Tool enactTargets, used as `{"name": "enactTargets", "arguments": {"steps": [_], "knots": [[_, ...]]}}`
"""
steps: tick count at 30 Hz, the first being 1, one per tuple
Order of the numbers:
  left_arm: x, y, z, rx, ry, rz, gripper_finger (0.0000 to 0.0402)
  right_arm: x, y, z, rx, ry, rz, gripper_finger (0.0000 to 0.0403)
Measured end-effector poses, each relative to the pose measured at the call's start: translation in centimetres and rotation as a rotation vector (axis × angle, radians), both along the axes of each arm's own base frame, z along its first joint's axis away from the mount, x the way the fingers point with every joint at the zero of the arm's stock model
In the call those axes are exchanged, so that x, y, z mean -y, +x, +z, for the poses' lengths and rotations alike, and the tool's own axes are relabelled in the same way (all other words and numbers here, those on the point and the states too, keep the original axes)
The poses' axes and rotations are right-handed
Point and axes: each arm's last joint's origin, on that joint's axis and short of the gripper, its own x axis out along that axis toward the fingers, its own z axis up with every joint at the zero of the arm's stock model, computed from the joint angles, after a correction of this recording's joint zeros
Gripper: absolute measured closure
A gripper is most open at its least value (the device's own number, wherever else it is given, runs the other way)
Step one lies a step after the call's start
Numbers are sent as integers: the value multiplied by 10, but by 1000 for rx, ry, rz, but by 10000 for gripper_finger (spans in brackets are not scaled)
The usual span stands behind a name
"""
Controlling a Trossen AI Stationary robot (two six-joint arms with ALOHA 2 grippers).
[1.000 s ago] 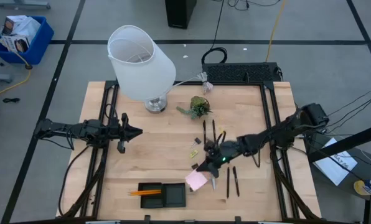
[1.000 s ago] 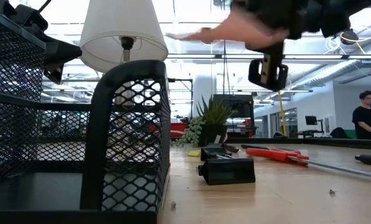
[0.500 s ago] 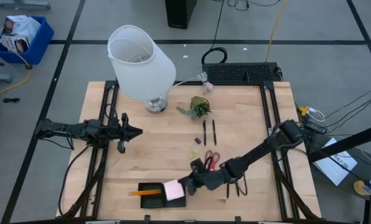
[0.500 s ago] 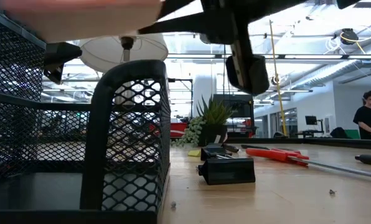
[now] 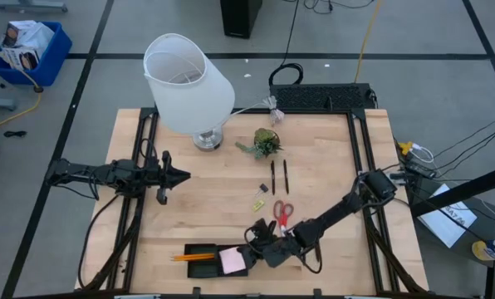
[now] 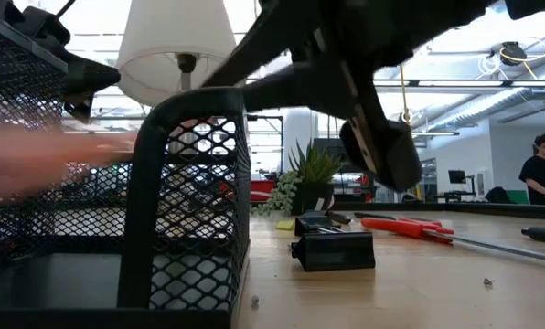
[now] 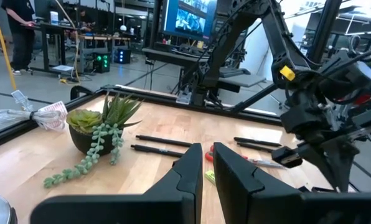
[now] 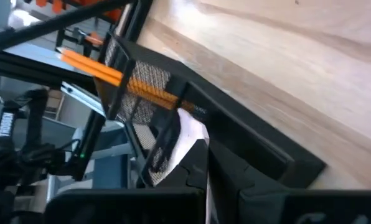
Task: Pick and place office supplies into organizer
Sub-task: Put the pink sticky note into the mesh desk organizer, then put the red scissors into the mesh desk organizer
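Observation:
The organizer (image 5: pixel 204 261), a low black mesh tray, sits at the table's near edge with orange pencils (image 5: pixel 188 257) in its left part. My right gripper (image 5: pixel 242 257) is shut on the pink sticky-note pad (image 5: pixel 230 260) over the organizer's right part. In the low view the pad (image 6: pixel 44 164) shows as a pink blur behind the mesh wall (image 6: pixel 195 183). Red-handled scissors (image 5: pixel 282 211), four black pens (image 5: pixel 279 177), a yellow-green piece (image 5: pixel 257 202) and a small clip (image 5: pixel 262 188) lie on the table. My left gripper (image 5: pixel 183 175) waits shut at the left. My right gripper pinches the pad by its right edge (image 8: pixel 195 134) between its two fingers. The fingers come from the table's right, slanting down toward the organizer. The pad reaches past the fingertips into the organizer's right compartment; whether it rests on the floor there, I cannot tell.
A white lamp (image 5: pixel 188 83) stands at the far left, a small plant (image 5: pixel 267 143) at the far middle, and a black keyboard-like box (image 5: pixel 322 97) at the far edge. A person (image 6: pixel 538 169) stands in the room beyond the table.
My right gripper has carried the pad from beside the scissors toward the table's near left, down to the organizer, rolling its wrist on the way. The pad, earlier held over bare table, now sits over the organizer's right part.

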Motion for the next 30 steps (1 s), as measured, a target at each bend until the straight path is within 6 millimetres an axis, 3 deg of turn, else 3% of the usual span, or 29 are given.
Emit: {"name": "enactTargets", "arguments": {"steps": [9, 21, 25, 30], "knots": [[0, 0, 0, 1, 0, 0, 360, 0, 1, 2, 21, 8, 1, 371], [0, 0, 0, 1, -1, 0, 360, 0, 1, 4, 32, -19, 19, 264], [0, 0, 0, 1, 0, 0, 360, 4, 3, 11, 47, -23, 13, 258], [0, 0, 0, 1, -1, 0, 360, 24, 8, 27, 48, -91, 27, 268]]}}
